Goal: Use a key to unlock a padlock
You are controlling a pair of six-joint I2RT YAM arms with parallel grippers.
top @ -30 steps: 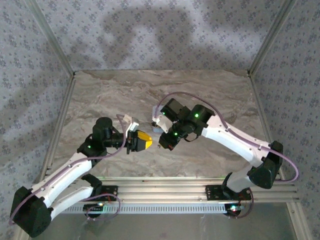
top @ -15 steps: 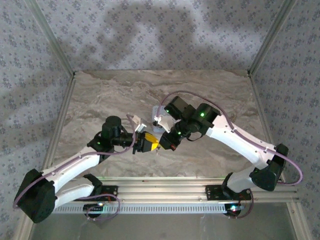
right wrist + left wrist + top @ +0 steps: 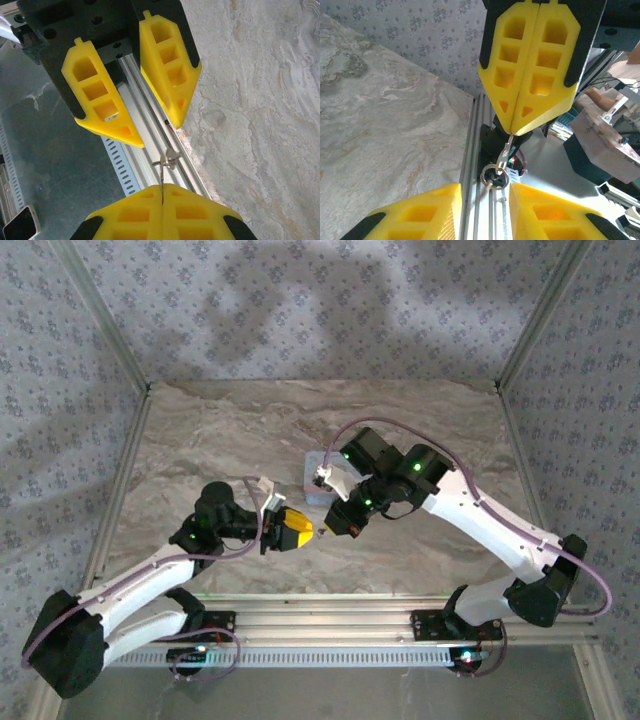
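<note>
1. Closing the left fingers (image 3: pixel 430 210) now is your main risk. They stand spread with nothing between them, and the key (image 3: pixel 506 150) hangs just past their tips, so a hasty grab could knock it sideways.
2. Watch the right fingers (image 3: pixel 530 65): they are pressed together, pinching only the top end of the key. That looks like a thin hold. A nudge could twist it or pull it loose, and it would likely drop onto the table (image 3: pixel 395 125) or the rail (image 3: pixel 475 140).
3. Mind the ring (image 3: pixel 495 175) dangling under the key. It looks free to swing and could snag a fingertip.
4. Find the key at the centre of the left wrist view, below the right fingers. In the right wrist view it is at lower middle.
5. Expect a thin, pale metal sliver seen edge-on, with a small wire ring. Its teeth are too small to read.
</note>
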